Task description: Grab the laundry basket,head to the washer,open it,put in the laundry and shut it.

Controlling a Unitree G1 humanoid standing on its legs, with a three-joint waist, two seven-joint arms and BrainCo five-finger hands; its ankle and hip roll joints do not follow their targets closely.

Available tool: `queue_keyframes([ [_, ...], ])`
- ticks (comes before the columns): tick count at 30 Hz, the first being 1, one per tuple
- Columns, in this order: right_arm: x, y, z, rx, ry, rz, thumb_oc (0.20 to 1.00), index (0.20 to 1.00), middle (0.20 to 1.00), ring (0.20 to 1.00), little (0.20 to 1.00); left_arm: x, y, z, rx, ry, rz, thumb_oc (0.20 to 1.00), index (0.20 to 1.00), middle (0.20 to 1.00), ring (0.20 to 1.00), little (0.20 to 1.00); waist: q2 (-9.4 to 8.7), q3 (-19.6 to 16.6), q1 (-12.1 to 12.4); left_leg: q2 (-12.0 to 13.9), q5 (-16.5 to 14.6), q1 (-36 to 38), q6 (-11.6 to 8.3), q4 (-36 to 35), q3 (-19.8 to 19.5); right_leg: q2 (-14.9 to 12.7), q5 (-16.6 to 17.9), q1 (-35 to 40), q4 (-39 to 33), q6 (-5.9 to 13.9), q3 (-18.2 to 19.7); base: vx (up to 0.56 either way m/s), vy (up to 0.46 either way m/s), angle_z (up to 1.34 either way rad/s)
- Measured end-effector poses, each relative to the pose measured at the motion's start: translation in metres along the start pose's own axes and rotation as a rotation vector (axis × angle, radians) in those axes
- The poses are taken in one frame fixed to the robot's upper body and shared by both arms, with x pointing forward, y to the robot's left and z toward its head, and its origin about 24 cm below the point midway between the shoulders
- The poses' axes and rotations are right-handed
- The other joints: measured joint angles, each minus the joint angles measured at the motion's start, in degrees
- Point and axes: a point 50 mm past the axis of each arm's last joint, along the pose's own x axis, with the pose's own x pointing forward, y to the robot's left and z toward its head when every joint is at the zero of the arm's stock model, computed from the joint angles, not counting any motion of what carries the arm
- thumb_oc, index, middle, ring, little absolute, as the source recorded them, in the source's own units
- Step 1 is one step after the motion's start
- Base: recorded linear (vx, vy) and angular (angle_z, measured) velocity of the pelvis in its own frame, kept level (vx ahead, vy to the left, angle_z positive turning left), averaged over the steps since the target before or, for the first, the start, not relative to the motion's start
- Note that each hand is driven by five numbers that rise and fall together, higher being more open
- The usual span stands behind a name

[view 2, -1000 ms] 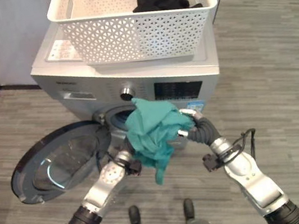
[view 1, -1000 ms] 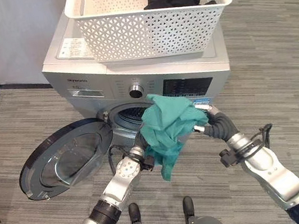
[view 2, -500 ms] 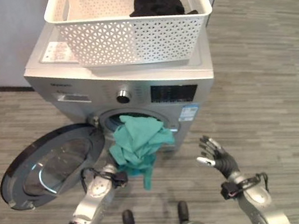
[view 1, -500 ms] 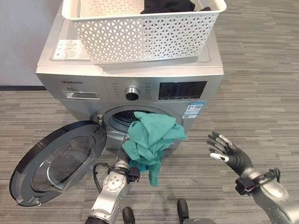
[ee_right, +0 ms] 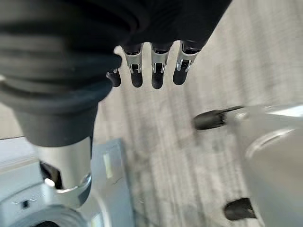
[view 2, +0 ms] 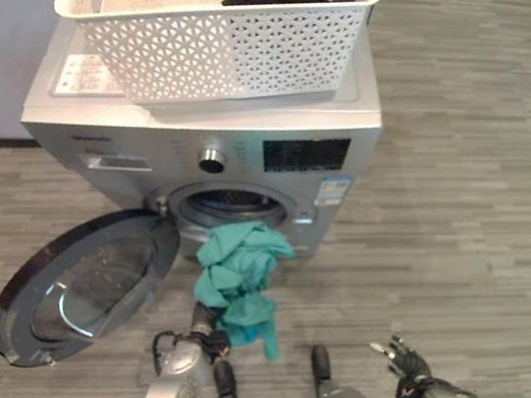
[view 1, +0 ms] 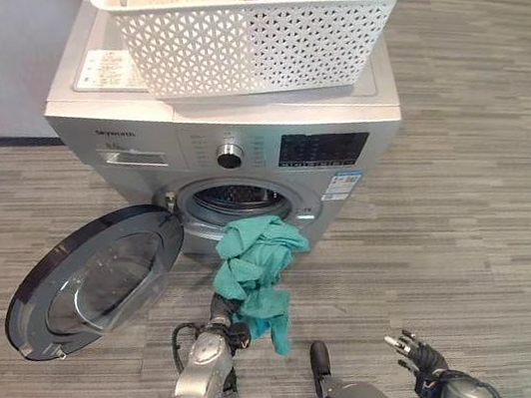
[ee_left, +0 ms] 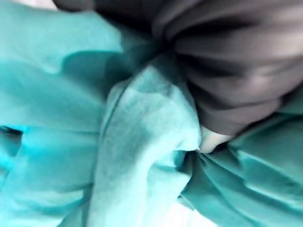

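Up close, the left hand (ee_left: 246,90) grips bunched teal cloth (view 1: 255,261); the right hand (ee_right: 151,61) hangs slack-fingered, empty.

Washer mouth open, with cloth hanging in front of it

The round drum opening (view 1: 241,201) of the silver front-loading washer (view 1: 238,153) stands uncovered; its dark glass door (view 1: 92,282) is swung wide to the robot's left and lies low over the grey striped floor (view 1: 482,225), blocking that side. A bunched teal cloth (view 1: 255,271) held up by the left hand (view 1: 221,312) hangs just below the opening's lower rim. The white perforated plastic laundry basket (view 1: 249,30) covers the washer's top. To the right, the floor lies open around the right hand (view 1: 417,355), its fingers spread.
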Motion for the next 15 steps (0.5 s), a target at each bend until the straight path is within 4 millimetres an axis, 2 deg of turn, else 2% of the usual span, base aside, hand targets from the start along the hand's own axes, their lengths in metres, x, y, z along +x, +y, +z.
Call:
queue_keyframes([
  [4,0.006,0.012,0.009,0.001,-0.021,0.025,1.0,1.0,1.0,1.0,1.0,0.003,0.005,-0.002,-0.01,0.018,0.046,0.2,0.2,0.2,0.2,0.2,0.86,1.8,0.3,0.0,0.0,-1.2,-0.01,0.0,0.0,0.0,0.0,-1.1,0.0,0.01,0.0,-0.01,0.004,0.0],
  [8,0.011,0.022,0.021,-0.016,-0.05,0.033,1.0,1.0,1.0,1.0,1.0,0.011,0.003,0.013,-0.021,-0.035,0.066,0.2,0.2,0.2,0.2,0.2,0.62,3.7,0.7,0.1,0.2,-3.9,0.01,0.2,0.3,0.2,0.6,-4.1,0.0,-0.2,0.4,-0.05,0.006,-0.05],
  [11,0.014,0.033,0.031,-0.008,-0.082,0.053,1.0,1.0,1.0,1.0,1.0,0.021,0.007,0.032,-0.066,-0.084,0.114,0.2,0.2,0.2,0.2,0.2,-0.28,5.8,1.1,0.2,0.2,-4.7,0.02,0.2,1.1,0.3,0.9,-5.4,0.0,-0.3,1.0,-0.08,-0.043,-0.14],
  [14,0.018,0.043,0.046,-0.012,-0.134,0.071,1.0,1.0,1.0,1.0,1.0,0.034,0.012,0.065,-0.056,-0.174,0.158,0.2,0.2,0.2,0.2,0.2,-1.66,6.6,0.8,0.7,0.3,-8.4,-0.09,1.0,1.2,0.7,1.4,-9.0,0.0,-0.55,1.3,-0.05,-0.075,-0.06],
  [15,0.02,0.054,0.059,-0.01,-0.179,0.097,1.0,1.0,1.0,1.0,1.0,0.041,0.022,0.089,-0.027,-0.225,0.206,0.2,0.2,0.2,0.2,0.2,-3.55,7.5,0.0,1.3,0.4,-9.4,-0.21,1.2,1.1,1.3,1.8,-9.8,0.1,-0.88,1.3,-0.11,-0.085,-0.07],
])
